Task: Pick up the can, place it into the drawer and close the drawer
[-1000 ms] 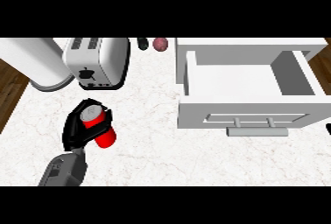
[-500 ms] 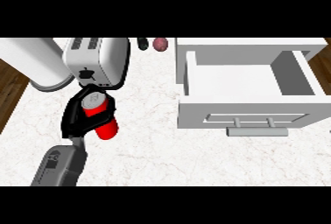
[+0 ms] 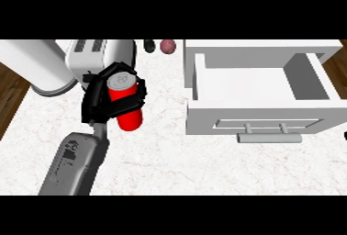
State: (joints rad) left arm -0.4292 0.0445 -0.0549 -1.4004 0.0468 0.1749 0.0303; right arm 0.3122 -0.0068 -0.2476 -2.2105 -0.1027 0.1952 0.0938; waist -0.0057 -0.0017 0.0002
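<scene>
The red can (image 3: 129, 118) with a grey top is lifted off the white counter, tilted, in front of the toaster. My left hand (image 3: 100, 102) is curled round it from the left, its black fingers wrapping the can's upper half. The white drawer (image 3: 252, 120) stands pulled open to the right of the can, its inside bare, with a grey bar handle (image 3: 269, 137) on its front. Only a thin dark sliver at the right edge (image 3: 345, 135) may be my right hand.
A white toaster (image 3: 95, 51) stands just behind the can. A large white cylinder (image 3: 34, 64) is at the far left. A small dark red object (image 3: 167, 46) and a black one (image 3: 149, 45) lie at the back. Wooden floor shows beyond the counter's left edge.
My left hand has carried the can away from me, toward the toaster, and slightly right. The drawer has not moved.
</scene>
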